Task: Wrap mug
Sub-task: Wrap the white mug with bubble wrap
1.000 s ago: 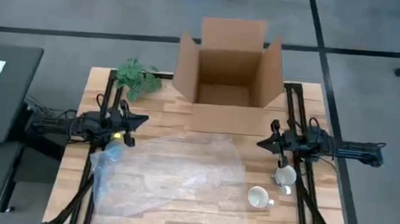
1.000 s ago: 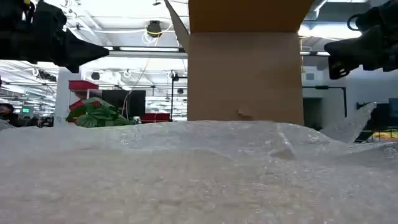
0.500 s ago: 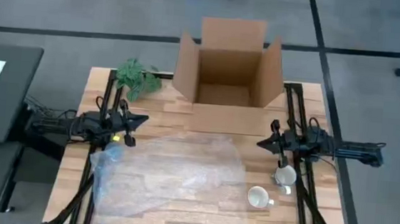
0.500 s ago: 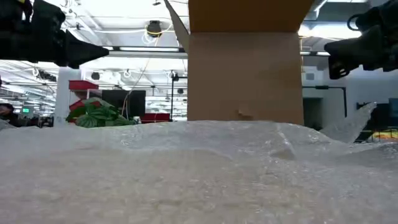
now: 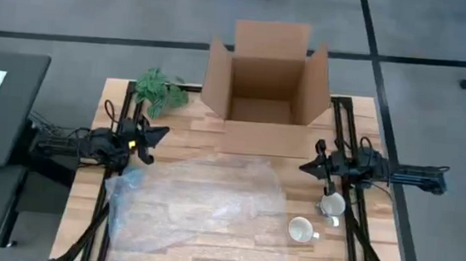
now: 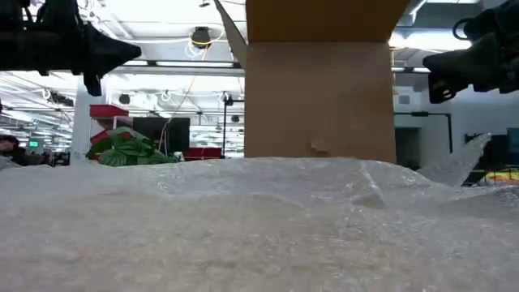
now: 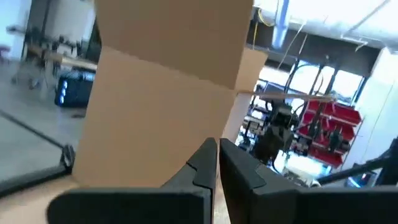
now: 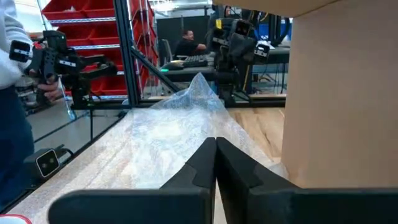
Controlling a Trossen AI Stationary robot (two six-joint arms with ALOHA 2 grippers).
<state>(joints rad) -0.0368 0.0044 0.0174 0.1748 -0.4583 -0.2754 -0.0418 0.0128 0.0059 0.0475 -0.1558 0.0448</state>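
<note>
Fingers of both grippers, left (image 5: 159, 133) and right (image 5: 305, 165), are closed and empty. Wrapping is unstarted: the mug (image 5: 299, 229) stands beside the bubble wrap (image 5: 198, 203).

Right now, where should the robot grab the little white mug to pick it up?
Best guess: grip the rim of the small white ceramic mug, coming straight down from above. In the high view it seems to stand upright, mouth up, with its handle pointing toward the right table edge, so one finger could go inside and one outside, on the side away from the handle. The right gripper is nearest.
</note>
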